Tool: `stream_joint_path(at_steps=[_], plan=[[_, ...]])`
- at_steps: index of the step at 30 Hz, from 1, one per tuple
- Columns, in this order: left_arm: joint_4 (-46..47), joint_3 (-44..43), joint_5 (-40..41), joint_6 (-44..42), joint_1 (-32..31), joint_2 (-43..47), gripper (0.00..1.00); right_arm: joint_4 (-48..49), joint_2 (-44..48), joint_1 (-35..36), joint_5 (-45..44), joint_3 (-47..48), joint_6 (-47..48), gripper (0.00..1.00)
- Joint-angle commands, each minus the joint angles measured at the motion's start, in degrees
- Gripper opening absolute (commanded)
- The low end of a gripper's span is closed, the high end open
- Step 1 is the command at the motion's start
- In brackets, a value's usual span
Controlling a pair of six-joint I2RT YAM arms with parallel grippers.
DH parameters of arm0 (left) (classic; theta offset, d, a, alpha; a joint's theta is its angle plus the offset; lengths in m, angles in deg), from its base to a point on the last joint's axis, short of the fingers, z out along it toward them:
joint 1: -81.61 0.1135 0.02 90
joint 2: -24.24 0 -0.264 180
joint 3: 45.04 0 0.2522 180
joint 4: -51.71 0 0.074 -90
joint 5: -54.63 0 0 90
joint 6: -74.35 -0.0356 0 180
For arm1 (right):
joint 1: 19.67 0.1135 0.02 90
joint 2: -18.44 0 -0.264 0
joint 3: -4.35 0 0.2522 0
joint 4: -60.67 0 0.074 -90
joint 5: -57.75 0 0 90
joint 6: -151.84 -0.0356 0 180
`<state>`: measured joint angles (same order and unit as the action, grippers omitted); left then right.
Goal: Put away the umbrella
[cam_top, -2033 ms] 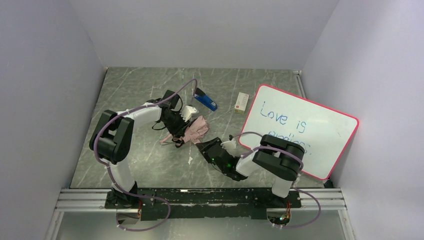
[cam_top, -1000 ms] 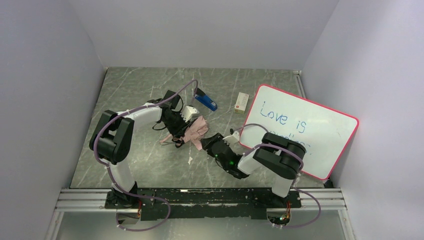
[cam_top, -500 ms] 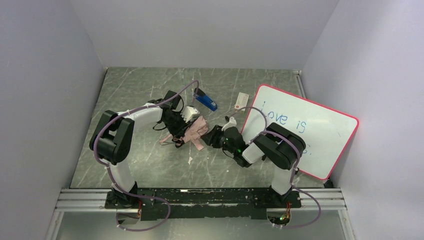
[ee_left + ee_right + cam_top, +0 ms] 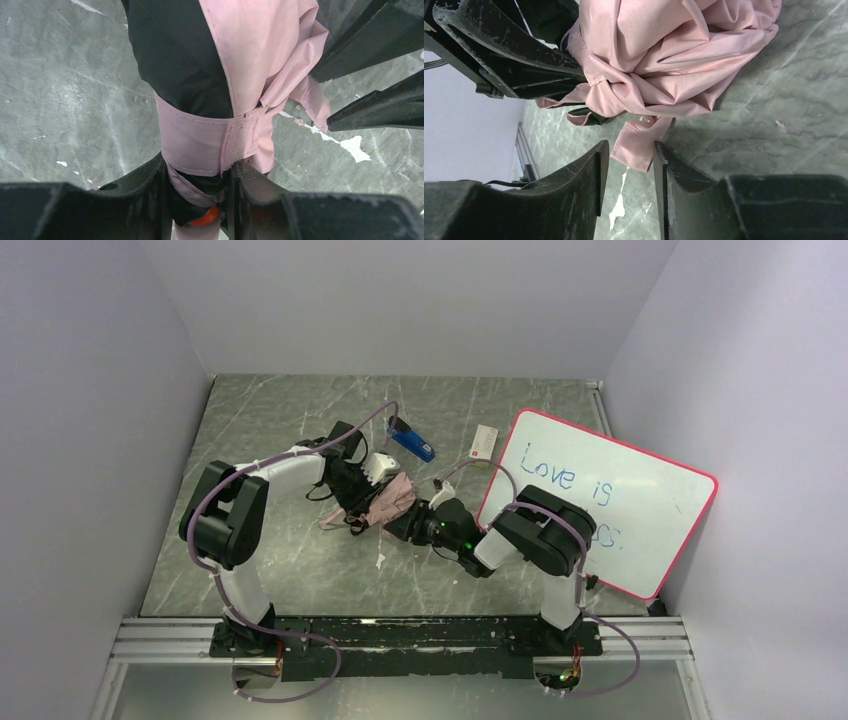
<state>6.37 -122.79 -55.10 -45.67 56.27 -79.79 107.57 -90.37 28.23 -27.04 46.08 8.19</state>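
From above, we see the umbrella lying bunched on the table, near a stapler and left of a whiteboard. The left gripper is at its left side and the right gripper at its right. At the left wrist, we see that gripper clenched around the umbrella's bundled cloth, right at the wrapped strap. At the right wrist, a loose pink tab sits between the parted fingers, and we cannot tell whether they pinch it.
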Motion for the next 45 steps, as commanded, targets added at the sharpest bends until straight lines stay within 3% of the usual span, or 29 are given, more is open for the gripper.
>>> stream_joint_path(at_steps=[1,8,16,20,38,45], plan=[[1.03,2.58,12.17,-3.03,0.38,-3.79,0.05,-3.38,-4.07,0.81,1.23,-1.37,-2.69,0.42],[0.99,2.90,11.95,-3.03,0.29,-3.81,0.05,-3.17,-4.56,1.83,-2.80,-1.13,-5.12,0.43],[0.72,2.66,11.86,-3.03,0.12,-3.82,0.05,-8.40,-1.46,4.63,-20.15,-0.02,-6.09,0.51],[0.55,2.56,11.91,-3.03,0.04,-3.99,0.05,-13.35,-2.26,4.74,-24.13,2.76,-5.40,0.54],[0.20,2.23,12.34,-3.25,-0.14,-4.18,0.05,-16.06,1.72,5.53,-16.61,-1.41,-9.24,0.54],[0.28,2.11,12.15,-3.20,-0.31,-4.54,0.05,-11.23,-0.03,6.03,-12.14,-2.65,-11.68,0.54]])
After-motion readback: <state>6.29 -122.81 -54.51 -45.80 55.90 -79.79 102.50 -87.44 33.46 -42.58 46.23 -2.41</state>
